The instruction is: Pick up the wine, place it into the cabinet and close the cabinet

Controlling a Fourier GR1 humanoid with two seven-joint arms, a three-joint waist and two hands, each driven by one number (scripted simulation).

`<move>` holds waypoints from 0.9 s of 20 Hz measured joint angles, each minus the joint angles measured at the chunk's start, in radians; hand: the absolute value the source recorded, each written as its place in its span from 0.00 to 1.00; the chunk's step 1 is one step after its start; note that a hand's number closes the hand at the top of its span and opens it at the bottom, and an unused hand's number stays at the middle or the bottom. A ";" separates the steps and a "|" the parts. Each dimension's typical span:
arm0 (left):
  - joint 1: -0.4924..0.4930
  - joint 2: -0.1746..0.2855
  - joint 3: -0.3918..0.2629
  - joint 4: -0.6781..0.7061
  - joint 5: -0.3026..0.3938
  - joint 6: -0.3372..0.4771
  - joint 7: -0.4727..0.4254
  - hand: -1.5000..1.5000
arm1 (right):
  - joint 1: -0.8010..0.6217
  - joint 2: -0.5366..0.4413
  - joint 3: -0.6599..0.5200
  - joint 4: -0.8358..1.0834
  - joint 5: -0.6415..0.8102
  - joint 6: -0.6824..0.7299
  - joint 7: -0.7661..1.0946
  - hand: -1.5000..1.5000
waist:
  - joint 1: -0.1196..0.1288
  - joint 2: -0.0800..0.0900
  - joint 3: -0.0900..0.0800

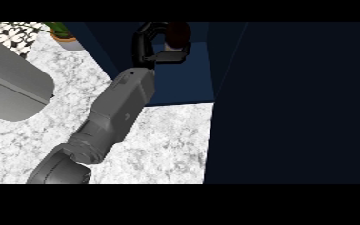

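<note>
The wine bottle (177, 32) is dark reddish brown and stands at the top of the view, inside the open cabinet (186, 83), whose inside is dark blue. My left hand (151, 47) reaches into the cabinet from the lower left. Its fingers and thumb are curled round the bottle, hiding the bottle's lower part. The cabinet door (295, 105) stands open as a large dark panel filling the right side. My right hand does not show.
The marble counter (169, 143) lies under my forearm. A big grey rounded object (21, 90) sits at the left edge. At the top left are a potted plant (63, 33) and a black-and-white patterned item (17, 35).
</note>
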 measured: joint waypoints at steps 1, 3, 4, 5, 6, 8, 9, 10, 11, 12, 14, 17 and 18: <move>-0.001 0.001 0.000 0.007 -0.004 0.008 0.002 0.00 | 0.005 0.003 0.009 -0.001 0.000 0.000 -0.001 0.00 | 0.000 0.000 0.000; -0.005 0.002 -0.001 0.020 -0.010 0.018 0.013 0.00 | 0.006 0.007 0.024 -0.002 0.003 -0.002 -0.001 0.00 | -0.002 0.000 0.000; -0.006 0.005 -0.002 0.025 -0.014 0.024 0.014 0.00 | 0.012 0.006 0.023 -0.002 0.003 0.003 -0.011 0.00 | -0.005 0.001 0.001; -0.008 0.006 -0.001 0.029 -0.016 0.027 0.021 0.00 | 0.008 0.008 0.022 -0.002 0.004 0.000 -0.012 0.00 | -0.005 0.001 0.000; -0.009 0.005 -0.001 0.031 -0.019 0.035 0.020 0.00 | 0.003 0.005 0.012 -0.001 0.003 0.000 -0.013 0.00 | -0.004 0.001 0.000; -0.008 0.005 -0.005 0.034 -0.028 0.048 0.010 0.00 | -0.003 0.007 0.012 -0.001 0.004 -0.004 -0.010 0.00 | -0.004 0.001 0.000; -0.011 0.007 -0.006 0.037 -0.032 0.055 0.011 0.00 | -0.003 0.006 0.010 0.003 0.004 -0.001 -0.012 0.00 | -0.005 0.002 0.000; -0.008 0.008 -0.009 0.040 -0.035 0.067 0.001 0.00 | -0.012 0.005 0.009 0.003 0.004 -0.003 -0.007 0.00 | -0.008 0.002 0.000; -0.008 0.009 -0.013 0.043 -0.042 0.076 -0.004 0.00 | -0.015 0.006 0.010 0.004 0.003 -0.003 -0.005 0.00 | -0.008 0.002 0.000; -0.006 0.010 -0.016 0.044 -0.047 0.080 -0.009 0.00 | -0.016 0.004 0.005 0.003 0.001 -0.002 -0.003 0.00 | -0.010 0.003 0.001; -0.005 0.012 -0.025 0.049 -0.060 0.085 -0.013 0.00 | -0.019 0.006 0.004 0.008 0.000 0.000 -0.007 0.00 | -0.011 0.003 0.002; 0.002 0.014 -0.027 0.048 -0.069 0.096 -0.031 0.00 | -0.011 0.004 -0.004 0.007 -0.004 0.006 -0.013 0.00 | -0.015 0.003 0.003; 0.003 0.016 -0.026 0.049 -0.070 0.100 -0.033 0.00 | 0.000 0.006 0.003 0.006 -0.004 0.009 -0.019 0.00 | -0.017 0.003 0.002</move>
